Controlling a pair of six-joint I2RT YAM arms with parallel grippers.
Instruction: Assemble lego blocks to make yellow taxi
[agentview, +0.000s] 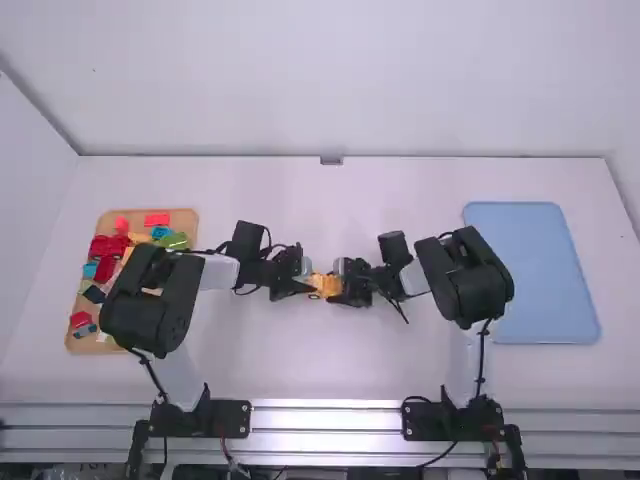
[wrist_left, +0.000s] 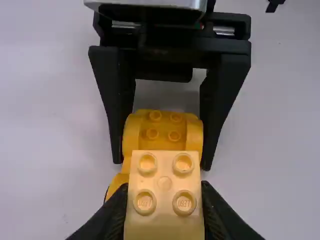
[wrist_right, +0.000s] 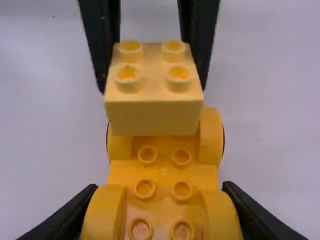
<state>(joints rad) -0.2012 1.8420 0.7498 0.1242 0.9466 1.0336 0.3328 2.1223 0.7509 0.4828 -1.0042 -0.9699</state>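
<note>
Near the table's middle my left gripper (agentview: 300, 285) and right gripper (agentview: 345, 285) face each other. In the left wrist view a pale yellow 2x2 brick (wrist_left: 164, 186) is between the fingers of the left gripper (wrist_left: 164, 207), shut on it. The right wrist view shows this brick (wrist_right: 154, 112) above the far part of an orange-yellow car base (wrist_right: 164, 175) with round fenders and studs. My right gripper (wrist_right: 160, 215) is shut on the near fenders of that base. I cannot tell whether brick and base touch.
A wooden tray (agentview: 75, 345) of mixed coloured blocks stands at the left, partly behind the left arm. A blue tray (agentview: 530, 270) lies at the right.
</note>
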